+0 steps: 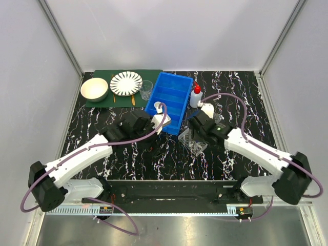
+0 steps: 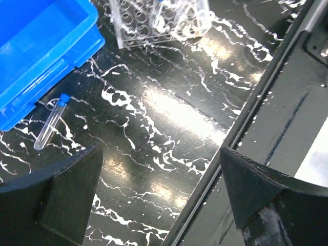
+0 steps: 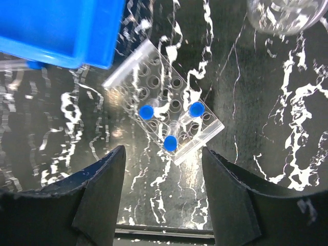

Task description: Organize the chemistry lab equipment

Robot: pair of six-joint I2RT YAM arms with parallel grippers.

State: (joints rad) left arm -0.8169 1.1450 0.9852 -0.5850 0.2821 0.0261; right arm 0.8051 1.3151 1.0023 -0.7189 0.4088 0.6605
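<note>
**Left hand** [image 2: 159, 195]: jaws spread wide, nothing between them, touching nothing. Black fingers [image 2: 66, 200] at the lower corners of the wrist view, over bare bench [image 2: 169, 113], black with white veining.
- Up and left of this hand, apart from it: loose tube [image 2: 49, 122], clear with a blue cap, lying flat on the bench.
- Close along the tube's far side: wall of the blue bin [image 2: 41, 46]. Contact between the two cannot be told.
- At the top edge: tube rack [image 2: 159, 20], clear plastic, partly cropped.

**Right hand** [image 3: 164, 197]: also wide open and empty, above the bench, with the rack's near corner just ahead of the gap.
- Rack set askew on the bench, carrying three capped tubes [image 3: 170, 143] upright in holes at its near end.
- Up and left of the rack: a corner of the bin, near it.
- Top right, cropped: beaker [image 3: 287, 15], clear, well apart from the rack.

**Overhead view:**
- Both hands at the bin's near end, one to each side.
- Squeeze bottle [image 1: 195, 96], white with a red nozzle, upright just beside the bin's right wall.
- Far left: striped plate [image 1: 126, 83] and cream bowl [image 1: 94, 89] on a green mat [image 1: 154, 74].
</note>
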